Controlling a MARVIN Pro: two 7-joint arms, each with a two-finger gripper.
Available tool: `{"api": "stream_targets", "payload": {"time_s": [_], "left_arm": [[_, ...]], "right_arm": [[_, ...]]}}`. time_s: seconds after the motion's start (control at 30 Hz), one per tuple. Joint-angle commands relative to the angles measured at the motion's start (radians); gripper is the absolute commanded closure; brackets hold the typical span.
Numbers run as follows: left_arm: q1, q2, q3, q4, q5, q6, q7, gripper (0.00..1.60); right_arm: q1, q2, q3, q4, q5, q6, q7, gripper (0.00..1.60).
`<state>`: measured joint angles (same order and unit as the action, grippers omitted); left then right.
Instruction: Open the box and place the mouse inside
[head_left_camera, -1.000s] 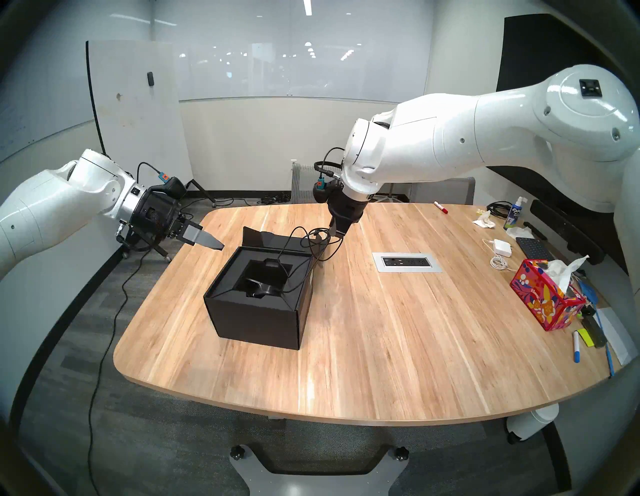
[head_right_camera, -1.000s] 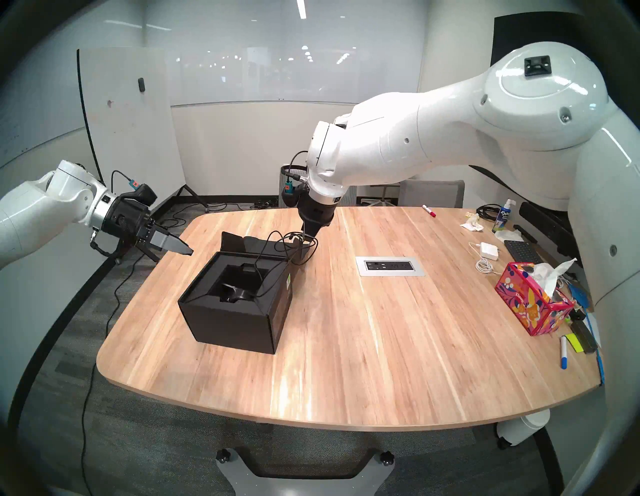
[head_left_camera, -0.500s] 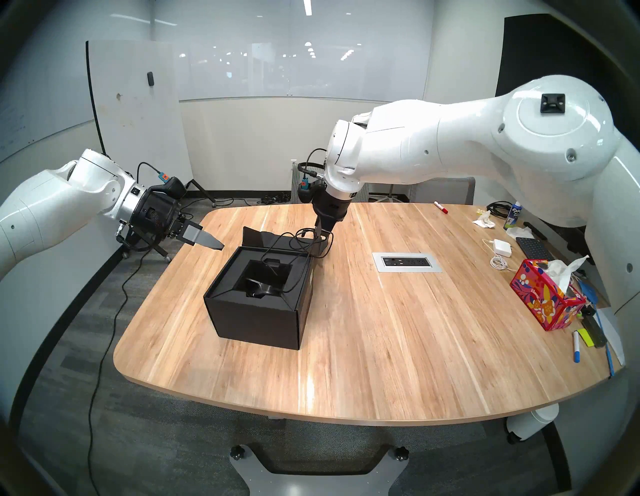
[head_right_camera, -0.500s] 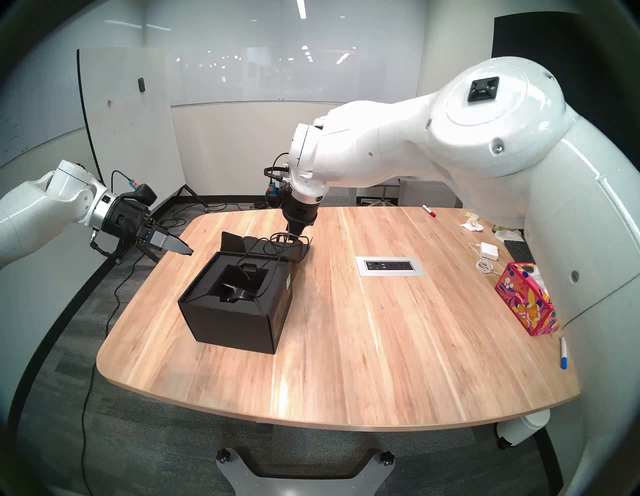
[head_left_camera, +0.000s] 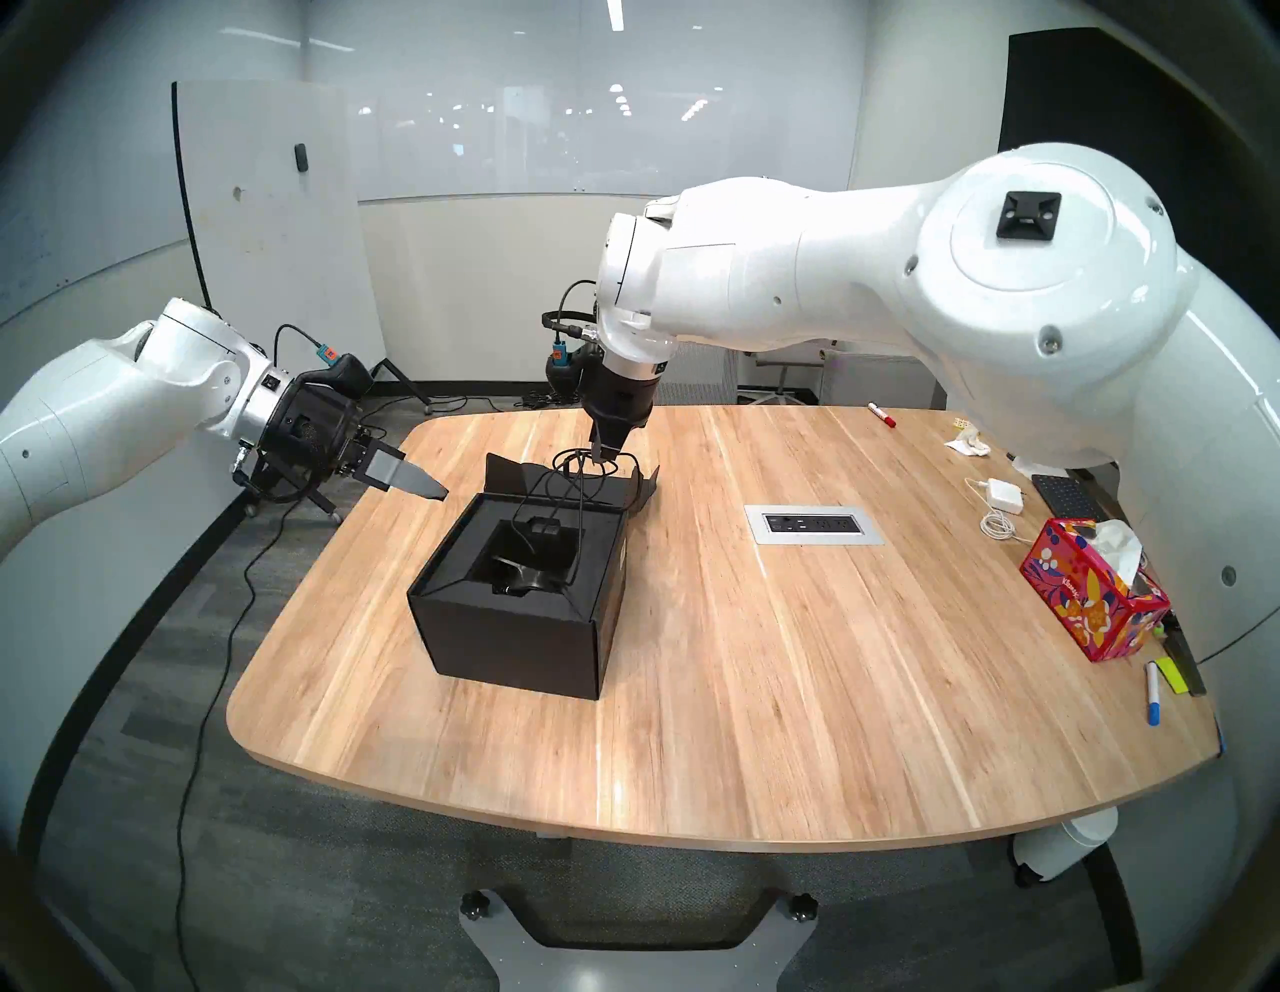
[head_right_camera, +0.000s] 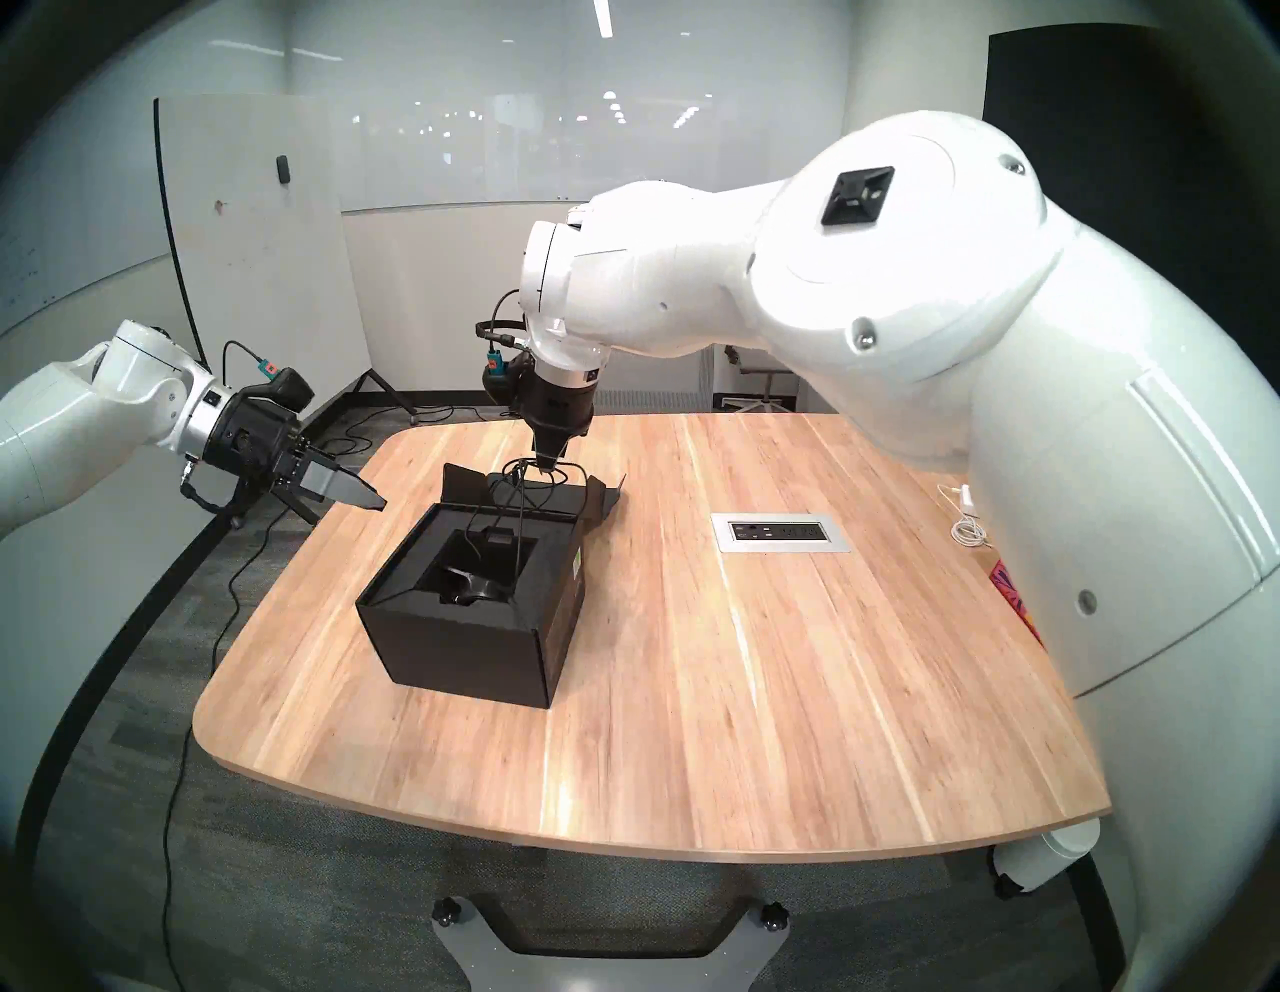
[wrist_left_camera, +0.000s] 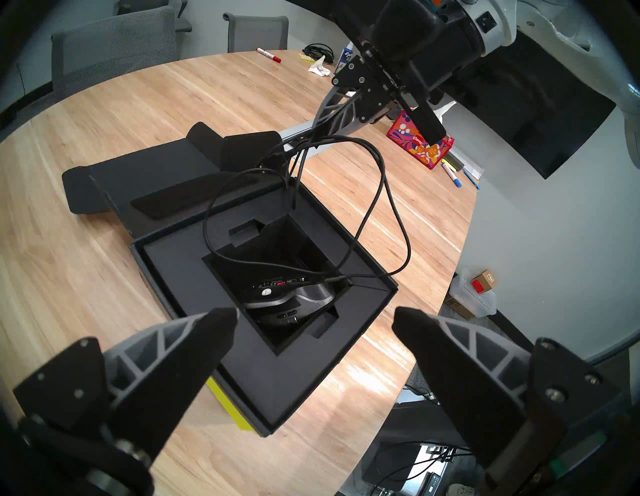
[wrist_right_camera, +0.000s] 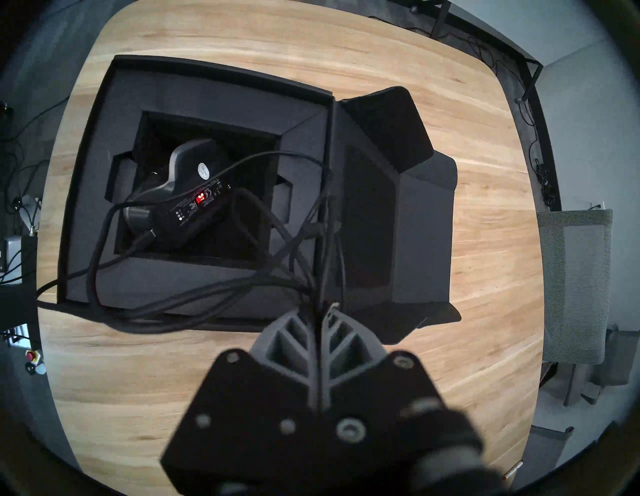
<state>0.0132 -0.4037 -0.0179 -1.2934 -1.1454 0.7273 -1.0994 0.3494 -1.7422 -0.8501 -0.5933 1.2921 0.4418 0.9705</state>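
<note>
The mouse (wrist_left_camera: 291, 301) sits so deep in the box (head_left_camera: 512, 623) that the head views only catch a dark sliver of it. In the right head view the right arm covers most of the tissue box (head_right_camera: 1012, 589). Tiny print on the mouse's underside is unreadable.

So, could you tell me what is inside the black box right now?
The mouse lies underside up in the foam cutout of the box, lid open. Its cable loops out, up to the shut right gripper. The cutout floor beneath the mouse is hidden.
</note>
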Motion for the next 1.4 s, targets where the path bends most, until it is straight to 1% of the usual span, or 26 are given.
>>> {"api": "stream_targets", "payload": {"time_s": [0.0,0.03,0.1,0.17,0.43,0.77,0.93,1.07,1.23,1.37], "left_arm": [[-0.020,0.000,-0.014,0.001,-0.004,-0.001,-0.021,0.00],[-0.020,0.000,-0.014,0.001,-0.004,-0.001,-0.021,0.00],[-0.020,0.000,-0.014,0.001,-0.005,-0.001,-0.020,0.00],[-0.020,0.000,-0.014,0.001,-0.004,-0.001,-0.020,0.00],[-0.020,0.000,-0.013,0.001,-0.004,-0.001,-0.021,0.00],[-0.020,0.000,-0.013,0.001,-0.005,-0.001,-0.019,0.00],[-0.020,0.000,-0.014,0.000,-0.006,-0.001,-0.018,0.00],[-0.019,0.000,-0.014,0.000,-0.006,-0.001,-0.017,0.00],[-0.019,0.000,-0.014,0.000,-0.006,-0.001,-0.017,0.00],[-0.019,0.000,-0.014,0.000,-0.006,-0.001,-0.017,0.00]], "right_arm": [[-0.003,-0.022,0.005,0.060,-0.001,-0.011,0.044,1.60],[-0.004,-0.019,0.012,0.061,0.000,-0.025,0.047,1.60],[-0.006,-0.020,0.018,0.067,0.003,-0.027,0.056,1.60],[-0.021,-0.032,0.018,0.099,0.002,-0.020,0.083,1.60],[-0.062,-0.068,0.013,0.191,-0.015,-0.046,0.145,1.60],[-0.112,-0.127,0.010,0.317,-0.037,-0.064,0.206,1.60],[-0.149,-0.156,0.013,0.379,-0.047,-0.080,0.216,1.60],[-0.167,-0.172,0.015,0.412,-0.056,-0.090,0.227,1.60],[-0.179,-0.188,0.019,0.430,-0.061,-0.090,0.229,1.60],[-0.181,-0.198,0.020,0.440,-0.067,-0.087,0.247,1.60]]}}
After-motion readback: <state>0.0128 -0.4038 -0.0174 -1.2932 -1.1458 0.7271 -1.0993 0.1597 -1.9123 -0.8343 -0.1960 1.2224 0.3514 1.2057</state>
